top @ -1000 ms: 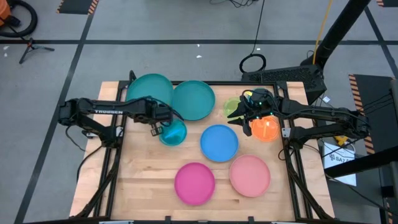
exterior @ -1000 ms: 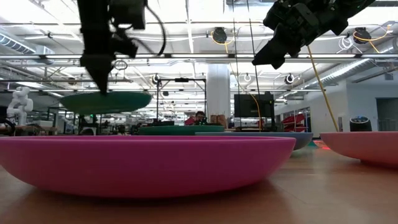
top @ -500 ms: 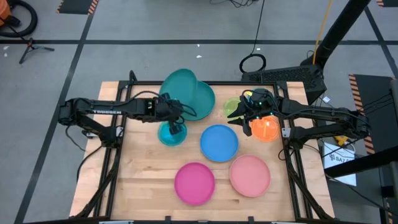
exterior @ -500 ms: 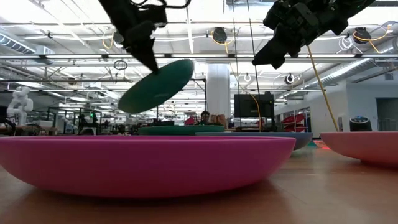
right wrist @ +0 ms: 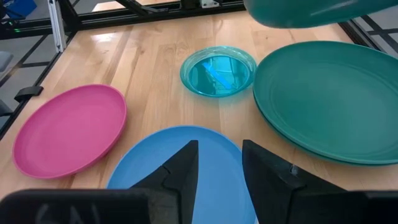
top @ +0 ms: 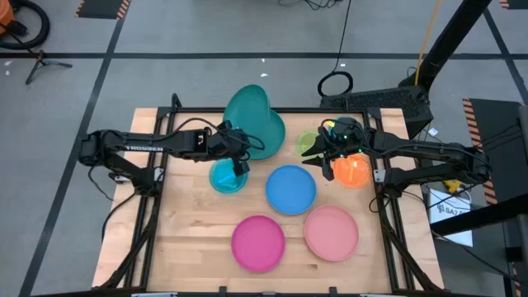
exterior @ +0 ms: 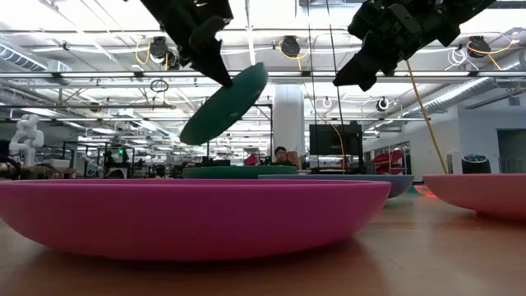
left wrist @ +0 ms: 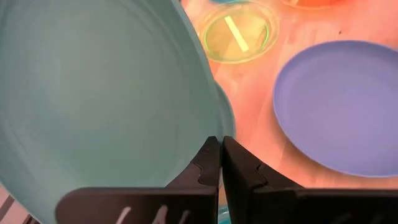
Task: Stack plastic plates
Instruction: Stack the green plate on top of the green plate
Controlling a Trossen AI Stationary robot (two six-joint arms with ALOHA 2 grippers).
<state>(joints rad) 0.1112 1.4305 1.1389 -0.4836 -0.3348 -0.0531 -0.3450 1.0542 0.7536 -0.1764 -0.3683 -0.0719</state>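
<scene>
Two teal plates matter here. One teal plate (top: 250, 111) is off the counter (top: 190, 239), tilted steeply, rim pinched in the left gripper (top: 242, 151), jaws pressed together on its near edge. It hangs over the second teal plate (right wrist: 329, 99), which lies flat at the back of the counter.

Other plates, all flat and apart: small cyan plate (top: 228, 176) just below the left gripper, blue plate (top: 290, 189) in the middle, magenta plate (top: 258, 242) and pink plate (top: 332, 232) in front, lime plate (top: 309, 141) and orange plate (top: 352, 170) by the right gripper (top: 323, 153). The right gripper hovers above those two, jaws spread, holding nothing.

Judgement: thin, stiff, light plastic with a smooth surface, so a rim pinch can slip or swing. Best hold is at the rim, deep enough to reach the raised lip.
</scene>
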